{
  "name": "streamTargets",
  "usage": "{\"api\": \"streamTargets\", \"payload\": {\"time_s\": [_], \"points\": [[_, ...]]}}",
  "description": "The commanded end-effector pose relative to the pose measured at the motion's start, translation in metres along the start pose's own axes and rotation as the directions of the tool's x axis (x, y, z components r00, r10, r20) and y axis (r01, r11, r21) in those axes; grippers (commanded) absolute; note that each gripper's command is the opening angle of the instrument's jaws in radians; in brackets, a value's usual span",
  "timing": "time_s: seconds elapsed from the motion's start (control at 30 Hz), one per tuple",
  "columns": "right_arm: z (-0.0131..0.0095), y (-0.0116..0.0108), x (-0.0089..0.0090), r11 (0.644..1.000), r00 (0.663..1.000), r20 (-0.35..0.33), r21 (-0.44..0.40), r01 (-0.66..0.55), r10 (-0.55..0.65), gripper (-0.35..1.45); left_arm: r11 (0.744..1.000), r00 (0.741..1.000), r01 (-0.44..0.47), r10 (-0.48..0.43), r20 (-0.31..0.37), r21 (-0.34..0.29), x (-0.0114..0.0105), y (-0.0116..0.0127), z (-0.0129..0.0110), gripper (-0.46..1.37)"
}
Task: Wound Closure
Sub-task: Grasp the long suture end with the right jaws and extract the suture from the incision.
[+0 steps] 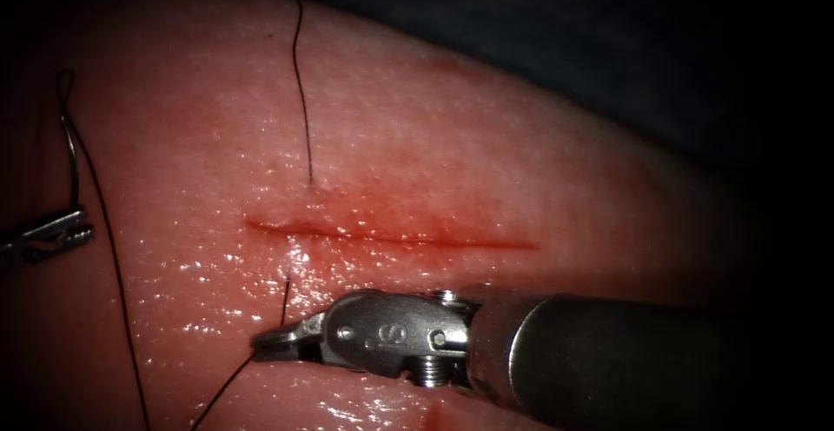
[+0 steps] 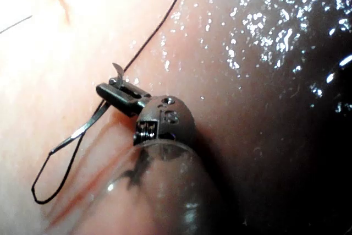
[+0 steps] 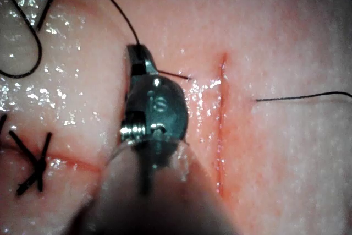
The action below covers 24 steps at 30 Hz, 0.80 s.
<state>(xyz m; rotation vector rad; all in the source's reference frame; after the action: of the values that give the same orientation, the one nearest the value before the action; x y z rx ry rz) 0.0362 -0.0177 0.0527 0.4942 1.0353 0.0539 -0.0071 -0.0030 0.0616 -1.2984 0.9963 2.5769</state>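
Observation:
The cut (image 1: 391,238) runs across the tissue (image 1: 486,153). Black thread (image 1: 302,92) enters the tissue just above the cut's left end, comes out below it and runs to my right tool (image 1: 271,341), whose jaws are shut on the thread (image 3: 173,75). From there the thread trails down toward the picture's lower edge. At the far left, well off the cut, my left tool (image 1: 74,227) is shut on the curved needle (image 1: 73,157) near one end. The needle (image 2: 82,130) is out of the tissue, and its other end trails a thread loop (image 2: 41,191).
A second line on the tissue carries a knotted black stitch (image 3: 33,163) with short cut ends, beside my right tool's shaft (image 3: 148,191). Red fluid tints the tissue around the cut. The tissue's far edge (image 1: 556,83) drops into dark background.

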Motion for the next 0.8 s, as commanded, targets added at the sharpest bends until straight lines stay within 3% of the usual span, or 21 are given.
{"api": "streamTargets", "payload": {"time_s": [0.03,0.33,0.8], "points": [[0.0,-0.0003,0.0,1.0,1.0,-0.002,0.005,-0.001,0.001,-0.35,1.0,1.0,0.0,0.0,-0.001,-0.006,0.0,0.0001,0.0,-0.35],[0.0005,-0.0033,0.0002,0.998,1.0,0.011,0.055,-0.026,0.026,-0.35,1.0,1.0,0.0,0.0,-0.001,-0.006,0.0,0.0001,0.0,-0.35],[0.0016,-0.0087,0.0024,0.952,0.995,0.084,0.295,-0.077,0.055,-0.35,1.0,1.0,-0.001,0.001,-0.001,-0.005,-0.0001,0.0001,0.0001,-0.35]]}}
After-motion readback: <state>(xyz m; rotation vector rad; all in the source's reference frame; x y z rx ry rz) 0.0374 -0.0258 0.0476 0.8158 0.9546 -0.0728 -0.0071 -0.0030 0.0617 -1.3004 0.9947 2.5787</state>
